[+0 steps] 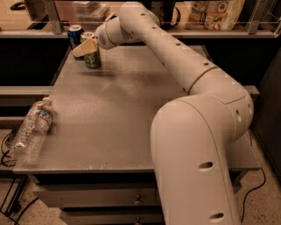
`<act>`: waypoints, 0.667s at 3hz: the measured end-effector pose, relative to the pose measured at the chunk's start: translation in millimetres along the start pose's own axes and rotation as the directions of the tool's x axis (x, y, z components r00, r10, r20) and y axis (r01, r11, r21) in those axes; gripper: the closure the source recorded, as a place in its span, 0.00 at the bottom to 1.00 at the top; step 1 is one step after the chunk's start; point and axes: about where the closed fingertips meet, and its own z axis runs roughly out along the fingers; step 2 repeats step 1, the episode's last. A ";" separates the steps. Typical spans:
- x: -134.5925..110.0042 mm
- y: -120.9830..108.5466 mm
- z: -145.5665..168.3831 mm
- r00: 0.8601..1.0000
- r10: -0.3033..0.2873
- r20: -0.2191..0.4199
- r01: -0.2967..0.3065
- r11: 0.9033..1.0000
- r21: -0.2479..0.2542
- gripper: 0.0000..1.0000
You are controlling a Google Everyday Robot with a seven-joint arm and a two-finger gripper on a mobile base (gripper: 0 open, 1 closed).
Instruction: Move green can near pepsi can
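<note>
The green can [92, 58] stands upright at the far left of the grey table [131, 110], just right of the dark blue pepsi can [75, 36] near the back left corner. My gripper [86, 46] reaches in from the right and is open around the green can's upper part; a tan finger [84, 47] lies across its front. Whether the can's base touches the table I cannot tell. No gap shows between the two cans.
A clear plastic water bottle [33, 130] lies on its side at the table's front left edge. A shelf with a rail and snack bags [217, 13] runs behind the table. My arm [175, 57] spans the table's right side.
</note>
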 end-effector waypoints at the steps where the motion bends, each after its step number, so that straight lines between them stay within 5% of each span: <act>1: 0.0 0.1 0.1 1.000 0.000 0.000 0.000 1.000 0.000 0.00; 2: 0.0 0.1 0.1 1.000 0.000 0.000 0.000 1.000 0.000 0.00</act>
